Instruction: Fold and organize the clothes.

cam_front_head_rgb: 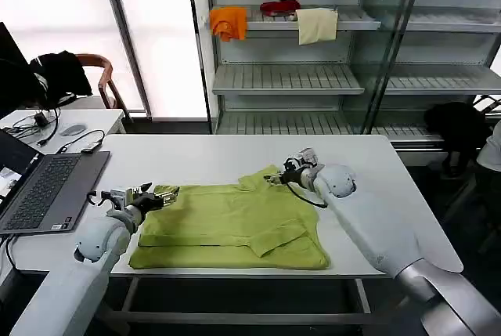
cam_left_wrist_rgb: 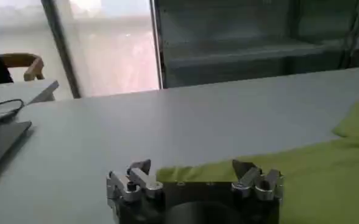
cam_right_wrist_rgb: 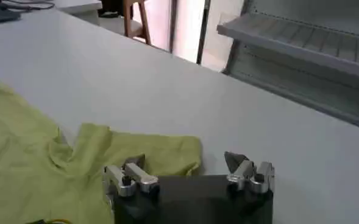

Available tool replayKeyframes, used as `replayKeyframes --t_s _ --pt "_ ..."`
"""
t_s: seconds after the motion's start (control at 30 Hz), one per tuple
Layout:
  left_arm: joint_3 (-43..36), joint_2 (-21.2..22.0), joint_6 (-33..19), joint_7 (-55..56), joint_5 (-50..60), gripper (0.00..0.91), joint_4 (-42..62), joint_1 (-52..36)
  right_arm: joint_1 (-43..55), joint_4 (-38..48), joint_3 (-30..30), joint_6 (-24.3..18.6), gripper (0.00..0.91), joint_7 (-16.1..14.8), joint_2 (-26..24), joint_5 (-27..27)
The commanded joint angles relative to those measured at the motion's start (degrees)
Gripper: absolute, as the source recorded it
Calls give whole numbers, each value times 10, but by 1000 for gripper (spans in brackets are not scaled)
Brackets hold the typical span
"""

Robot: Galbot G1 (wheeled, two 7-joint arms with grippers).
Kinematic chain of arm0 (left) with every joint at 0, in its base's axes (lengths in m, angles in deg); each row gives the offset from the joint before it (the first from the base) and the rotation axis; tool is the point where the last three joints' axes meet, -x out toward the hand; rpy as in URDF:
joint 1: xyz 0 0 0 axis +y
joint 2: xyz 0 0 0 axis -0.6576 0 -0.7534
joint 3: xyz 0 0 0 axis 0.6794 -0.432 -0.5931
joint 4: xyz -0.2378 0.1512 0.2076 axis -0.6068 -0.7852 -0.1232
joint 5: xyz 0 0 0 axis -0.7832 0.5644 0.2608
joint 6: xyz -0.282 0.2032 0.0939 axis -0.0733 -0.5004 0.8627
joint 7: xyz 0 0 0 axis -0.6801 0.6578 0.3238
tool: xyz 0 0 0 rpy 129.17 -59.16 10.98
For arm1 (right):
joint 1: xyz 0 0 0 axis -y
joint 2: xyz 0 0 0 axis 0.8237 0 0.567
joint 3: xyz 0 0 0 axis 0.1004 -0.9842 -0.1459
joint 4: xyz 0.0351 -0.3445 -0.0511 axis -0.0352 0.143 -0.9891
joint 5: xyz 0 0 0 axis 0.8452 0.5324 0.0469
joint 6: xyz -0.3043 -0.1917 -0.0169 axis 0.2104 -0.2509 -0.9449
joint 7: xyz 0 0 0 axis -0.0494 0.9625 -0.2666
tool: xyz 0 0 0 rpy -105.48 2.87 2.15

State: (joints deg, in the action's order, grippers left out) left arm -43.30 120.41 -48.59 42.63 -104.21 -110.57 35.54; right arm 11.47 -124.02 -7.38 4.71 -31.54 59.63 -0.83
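Clearly both sets of jaws stand apart, holding nothing. The left gripper [cam_front_head_rgb: 150, 195] hovers at the left edge of the T-shirt [cam_front_head_rgb: 235, 226], which lies partly folded on the white table [cam_front_head_rgb: 196, 156]; the right gripper [cam_front_head_rgb: 283, 173] sits over its far right corner. To fold well, each should probably pinch only the top layer at matching corners, then lift together so the cloth stays flat.
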Motion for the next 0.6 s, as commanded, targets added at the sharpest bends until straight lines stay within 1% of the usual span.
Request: replayKeyframes --t_s 0.03,0.33,0.37,0.4,0.47,0.5,0.53,0.57,0.6 --pt "-9 4 6 -9 4 907 49 -26 21 51 -16 10 897 -20 31 31" --pt "11 0 6 -23 6 907 60 -13 16 50 -14 9 877 -27 32 34" --pt "12 1 6 -25 7 786 60 -12 15 49 -14 9 846 -28 31 35" --pt "13 1 6 -27 8 443 60 -10 13 48 -14 9 766 -31 29 35" --pt "13 3 5 -33 11 171 60 -7 9 44 -14 9 635 -36 26 35" --pt "13 4 5 -37 16 10 59 -6 8 42 -14 9 453 -38 25 35" --pt "14 4 5 -45 21 10 59 -4 7 40 -14 9 292 -38 24 35" --pt "14 4 5 -50 24 10 57 -3 4 38 -14 9 0 -38 23 35" --pt "14 4 5 -52 24 10 54 -1 3 36 -14 9 0 -40 21 35"
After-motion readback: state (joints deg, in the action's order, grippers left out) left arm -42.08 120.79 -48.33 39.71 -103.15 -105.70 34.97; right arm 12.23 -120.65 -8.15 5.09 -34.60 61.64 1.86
